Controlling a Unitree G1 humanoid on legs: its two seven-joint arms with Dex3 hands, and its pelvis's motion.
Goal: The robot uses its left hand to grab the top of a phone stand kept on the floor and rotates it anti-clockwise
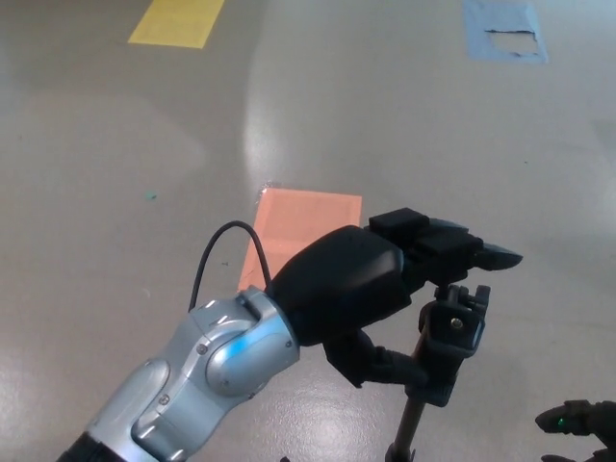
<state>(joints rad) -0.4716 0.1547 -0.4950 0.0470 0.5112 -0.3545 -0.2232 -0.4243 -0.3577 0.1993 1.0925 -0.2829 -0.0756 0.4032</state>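
The left hand point(371, 289) is seen at the middle of the head view, carried on a silver forearm point(183, 380) that enters from the lower left corner. Its two thick fingers point(472, 252) are stretched out toward the right, and its thumb point(385, 366) is curled beneath them; between thumb and fingers the black top of the phone stand point(452, 337) is partly enclosed. The thumb is pressed against the near side of that top, while the fingers are held just over it, so a firm clamp cannot be confirmed. Below the fingers the stand's thin pole point(411, 428) is seen dropping to the lower edge. A black cable point(217, 255) is looped up behind the wrist. To the lower right of the fingers, part of the right hand point(577, 422) is shown; its state cannot be told. Beyond the wrist and the back of the hand, an orange patch point(303, 226) is marked on the grey floor point(115, 192). Farther off, a yellow patch point(178, 21) and a blue patch point(505, 31) are seen.
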